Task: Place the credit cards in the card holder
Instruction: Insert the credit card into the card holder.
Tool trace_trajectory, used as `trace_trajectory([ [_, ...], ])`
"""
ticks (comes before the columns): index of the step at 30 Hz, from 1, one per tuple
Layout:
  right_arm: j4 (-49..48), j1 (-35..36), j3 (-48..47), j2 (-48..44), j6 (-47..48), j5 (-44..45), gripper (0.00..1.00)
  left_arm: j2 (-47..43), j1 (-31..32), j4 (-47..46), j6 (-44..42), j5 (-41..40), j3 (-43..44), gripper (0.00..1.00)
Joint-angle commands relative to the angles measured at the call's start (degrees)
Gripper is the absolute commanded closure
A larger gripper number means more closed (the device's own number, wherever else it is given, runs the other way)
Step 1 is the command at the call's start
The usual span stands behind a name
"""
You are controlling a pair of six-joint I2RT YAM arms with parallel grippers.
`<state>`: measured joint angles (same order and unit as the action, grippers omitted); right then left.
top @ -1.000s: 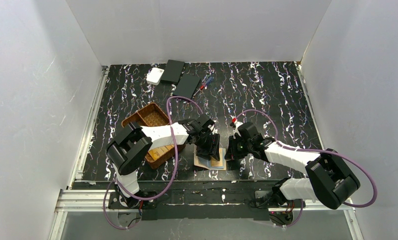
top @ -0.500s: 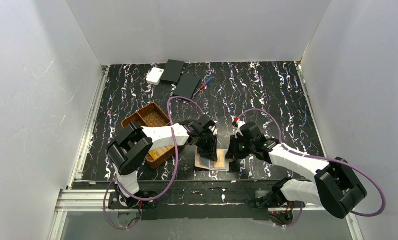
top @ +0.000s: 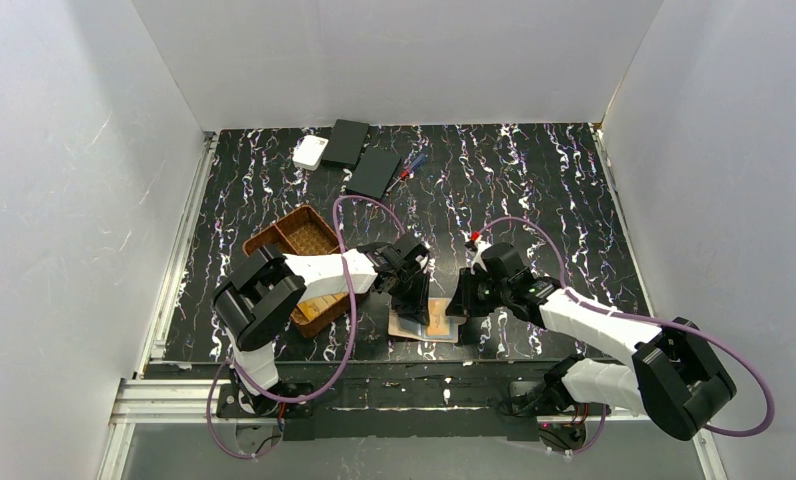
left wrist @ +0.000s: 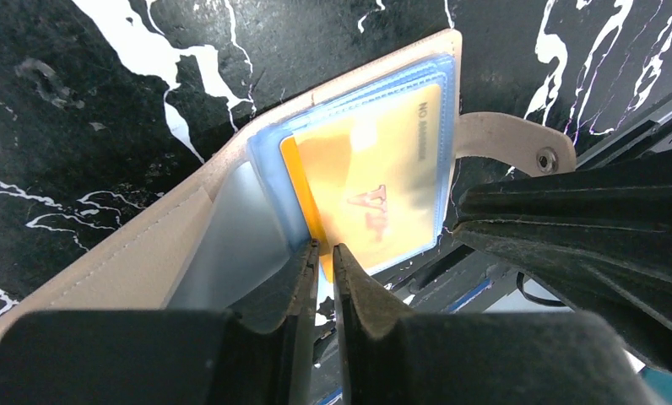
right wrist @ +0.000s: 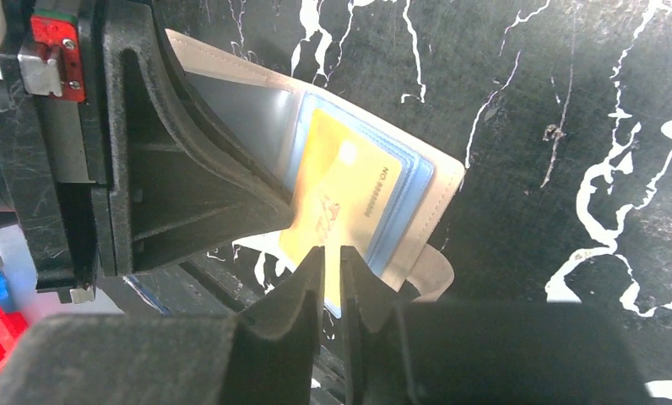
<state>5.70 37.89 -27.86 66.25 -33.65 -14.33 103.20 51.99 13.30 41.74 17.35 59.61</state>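
Card holder lay open on the table between the arms, credit card part-way inside. Left pincer pinched the card corner; right pincer barely parted, grip unclear. You needed a straight, flat push.

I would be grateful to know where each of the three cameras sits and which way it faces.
Top external: above and behind the bases, looking down at the marbled table; both arms show whole, left tool and right tool meeting over the card holder.
Left wrist: on the left arm, looking along its own fingers at the open holder and a yellow credit card; the right tool shows at right.
Right wrist: mirrors that, own fingers below, left tool at left.
Shared: both wrist views show the same card and holder.
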Motion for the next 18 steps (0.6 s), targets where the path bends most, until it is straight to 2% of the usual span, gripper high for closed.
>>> trace_trajectory([
  [1, -2.86, -0.26, 0.22, 0.49, -1.83, -0.44, 0.77, -0.40, 0.22, 2.80, -0.73, -2.72, -1.45, 0.92],
  [10, -2.67, -1.16, 1.94, 0.71, -3.82, 0.75, 0.65, 0.78, 0.23, 1.58, -0.21, -2.55, -3.22, 0.97],
  [18, -4.61, -1.24, 2.35, 2.80, -4.02, -1.55, 0.65, 0.77, 0.22, 0.88, -0.08, -1.91, -3.15, 0.99],
])
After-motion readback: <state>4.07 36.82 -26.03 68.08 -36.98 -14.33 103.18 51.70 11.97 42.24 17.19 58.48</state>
